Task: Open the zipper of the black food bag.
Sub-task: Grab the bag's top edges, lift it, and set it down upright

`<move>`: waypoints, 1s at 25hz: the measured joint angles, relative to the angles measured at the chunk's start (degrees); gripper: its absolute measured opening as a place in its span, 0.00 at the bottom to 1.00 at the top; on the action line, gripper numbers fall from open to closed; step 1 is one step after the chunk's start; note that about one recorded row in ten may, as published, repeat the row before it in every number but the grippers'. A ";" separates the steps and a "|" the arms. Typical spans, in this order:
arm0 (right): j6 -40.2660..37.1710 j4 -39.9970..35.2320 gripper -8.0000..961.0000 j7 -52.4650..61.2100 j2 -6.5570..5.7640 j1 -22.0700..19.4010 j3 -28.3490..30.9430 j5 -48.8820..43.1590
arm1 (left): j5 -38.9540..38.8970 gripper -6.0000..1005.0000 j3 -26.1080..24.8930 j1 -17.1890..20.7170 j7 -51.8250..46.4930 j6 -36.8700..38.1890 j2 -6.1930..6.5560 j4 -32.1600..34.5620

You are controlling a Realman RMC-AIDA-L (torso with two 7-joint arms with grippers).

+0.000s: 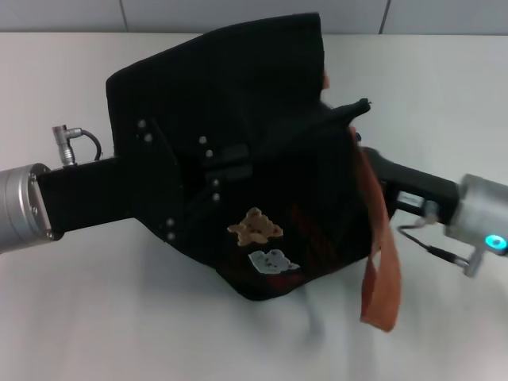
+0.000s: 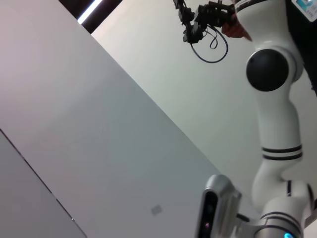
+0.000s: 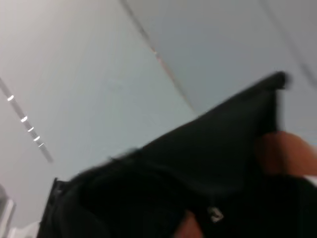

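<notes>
Black food bag (image 1: 262, 151) sits mid-counter (image 1: 95, 317), between both arms, an orange strap (image 1: 379, 262) hanging on its right. Left tool (image 1: 171, 186) and right tool (image 1: 367, 163) press against it; whether both grip it, I cannot tell.

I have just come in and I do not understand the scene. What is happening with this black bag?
A two-armed robot is working on the black food bag, which lies tipped on the white table. The left hand reaches in from the left, across the front of the bag. The right hand comes from the right, at the bag's side near the orange strap. A flap of the bag stands up, but the zipper itself cannot be made out here.
</notes>
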 joint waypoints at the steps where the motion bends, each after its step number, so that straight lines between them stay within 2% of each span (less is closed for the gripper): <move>1: -1.12 -1.40 0.08 0.12 -0.10 -2.88 1.30 0.06 | -0.15 0.08 -0.23 0.10 0.01 -0.06 0.06 -0.30; 2: -1.12 -1.40 0.08 0.12 -0.10 -2.88 1.30 0.06 | -0.15 0.08 -0.23 0.10 0.01 -0.06 0.06 -0.30; 6: -6.20 -5.55 0.09 0.73 -0.36 -8.93 2.23 0.08 | -0.74 0.07 -0.33 0.31 0.10 -0.89 0.17 -0.54; 10: -7.57 -7.69 0.10 0.86 -0.51 -11.53 2.46 0.00 | -0.77 0.07 -0.34 0.27 0.11 -1.35 0.18 -0.54; 13: -7.71 -8.29 0.11 0.89 -1.31 -12.99 1.92 -0.96 | -0.86 0.07 -0.34 0.15 0.11 -1.62 0.20 -0.54; 14: -7.83 -8.33 0.11 0.90 -2.16 -13.69 1.52 -2.97 | -1.23 0.07 -0.34 0.13 0.11 -1.86 0.20 -0.55; 18: -8.05 -8.65 0.13 0.90 -2.82 -14.45 1.42 -5.85 | -1.73 0.07 -0.34 0.23 0.11 -2.14 0.21 -0.60; 20: -7.94 -9.01 0.13 0.90 -2.77 -14.41 1.42 -7.94 | -1.95 0.07 -0.34 0.26 0.11 -2.16 0.21 -0.60; 22: -7.01 -9.10 0.14 0.93 -1.96 -12.99 1.39 -10.33 | -1.97 0.07 -0.32 0.25 0.11 -2.10 0.21 -0.60; 23: -5.77 -8.77 0.14 0.93 -1.10 -11.44 1.21 -10.90 | -2.00 0.07 -0.15 0.21 0.11 -1.99 0.19 -0.60; 24: -5.77 -8.77 0.14 0.93 -1.10 -11.44 1.21 -10.90 | -2.00 0.07 -0.15 0.21 0.11 -1.99 0.19 -0.60; 25: -3.96 -7.75 0.14 0.91 -0.29 -9.41 0.66 -11.06 | -2.00 0.07 0.08 0.10 0.11 -1.88 0.16 -0.60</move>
